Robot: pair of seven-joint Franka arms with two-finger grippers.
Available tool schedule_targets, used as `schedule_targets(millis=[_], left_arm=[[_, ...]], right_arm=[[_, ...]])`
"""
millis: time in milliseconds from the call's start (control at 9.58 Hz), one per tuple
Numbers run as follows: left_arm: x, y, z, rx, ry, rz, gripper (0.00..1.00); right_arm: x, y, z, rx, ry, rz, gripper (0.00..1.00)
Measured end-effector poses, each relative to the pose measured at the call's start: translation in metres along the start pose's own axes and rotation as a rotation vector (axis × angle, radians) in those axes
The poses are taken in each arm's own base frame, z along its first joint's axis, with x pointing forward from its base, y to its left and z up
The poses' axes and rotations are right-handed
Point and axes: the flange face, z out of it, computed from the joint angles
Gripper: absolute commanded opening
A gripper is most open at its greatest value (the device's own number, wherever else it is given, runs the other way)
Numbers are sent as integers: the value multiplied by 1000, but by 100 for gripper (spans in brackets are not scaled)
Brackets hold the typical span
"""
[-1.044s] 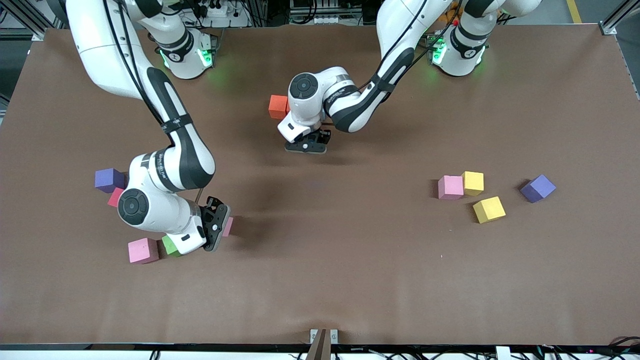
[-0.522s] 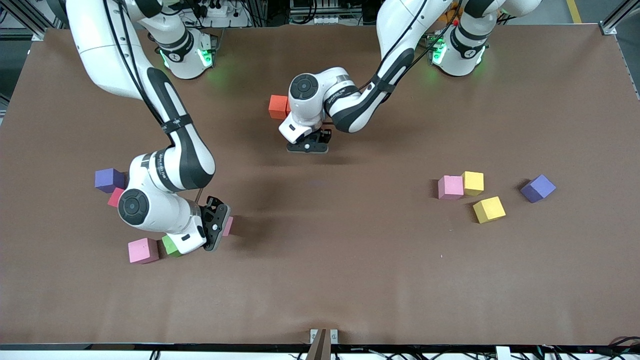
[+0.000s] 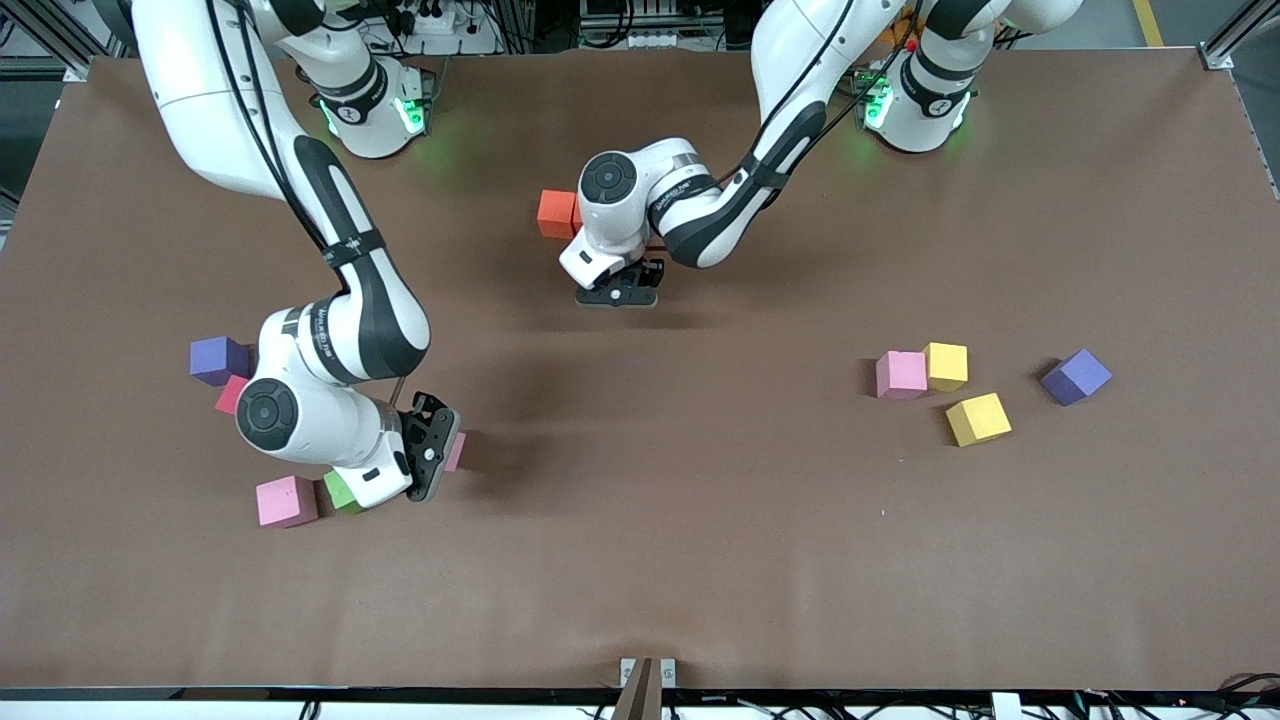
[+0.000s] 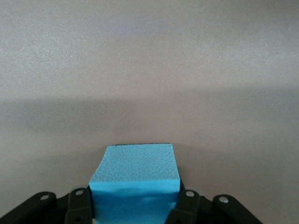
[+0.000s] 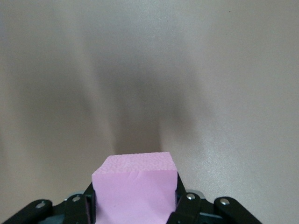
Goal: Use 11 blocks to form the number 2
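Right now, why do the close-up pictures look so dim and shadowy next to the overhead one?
Front view: even light, soft arm shadows on the table. Left wrist view: the left gripper, shut on a blue block, darkens the table near it. Right wrist view: a dark streak above the pink block in the right gripper.

light blue block (image 4: 134, 179), pink block (image 5: 134, 189), brown table (image 3: 700, 520)

we saw a blue block (image 4: 134, 179) clamped between the left gripper's fingers (image 4: 187, 205), and a pink block (image 5: 135, 186) likewise in the right gripper (image 3: 432, 462). an orange block (image 3: 556, 213) sat near the bases. pink (image 3: 901, 375) and yellow (image 3: 946, 366) blocks touched, another yellow (image 3: 978, 419) just nearer the camera.
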Motion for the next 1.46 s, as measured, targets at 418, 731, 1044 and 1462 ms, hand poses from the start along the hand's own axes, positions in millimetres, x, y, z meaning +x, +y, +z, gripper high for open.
schedule_targets(millis=[418, 731, 1044, 1462], left_arm=[[-5, 4, 0, -3, 1, 10, 0], [-7, 5, 1, -1, 0, 13, 100], [-7, 5, 3, 0, -2, 13, 100], [5, 6, -39, -16, 34, 0, 100]], right_arm=[[0, 0, 0, 0, 0, 0, 32], [0, 0, 0, 1, 0, 0, 32], [-1, -2, 2, 15, -7, 0, 32], [1, -6, 1, 35, -17, 1, 31]])
